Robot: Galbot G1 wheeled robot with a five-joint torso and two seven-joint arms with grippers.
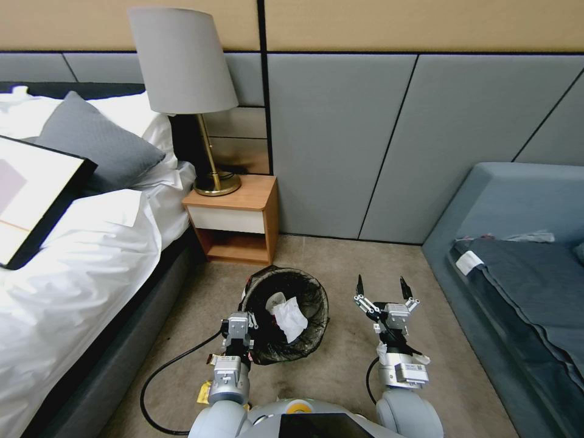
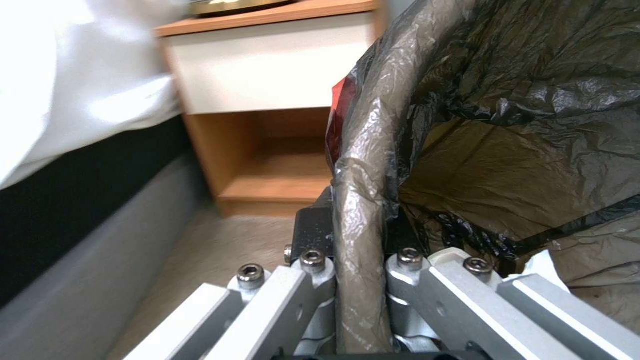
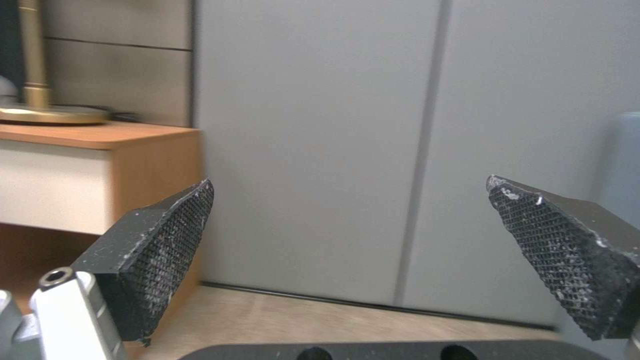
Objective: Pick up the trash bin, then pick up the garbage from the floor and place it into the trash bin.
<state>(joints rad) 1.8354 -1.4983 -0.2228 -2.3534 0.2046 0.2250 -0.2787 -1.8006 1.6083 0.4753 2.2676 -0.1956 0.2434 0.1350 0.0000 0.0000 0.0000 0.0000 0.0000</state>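
At the bottom centre of the head view, the left tool (image 1: pixel 246 324) is clamped on the near-left rim of the trash bin (image 1: pixel 316 304); the left wrist view shows its fingers (image 2: pixel 313 280) pinching the liner-wrapped rim (image 2: pixel 360 220) from both sides. The bin sits low in the middle of the frame, with crumpled white paper (image 1: pixel 290 318) inside its black bag liner (image 1: pixel 274 353). To the right of the bin, the right tool (image 1: pixel 383 286) hangs over the carpet (image 1: pixel 340 255) with its two fingers spread wide and nothing between them. A yellow wrapper (image 1: pixel 204 392) lies on the floor beside the left arm. Farther up, the nightstand (image 1: pixel 237 219) carries a lamp (image 1: pixel 185 91), with the bed (image 1: pixel 73 243) at left.
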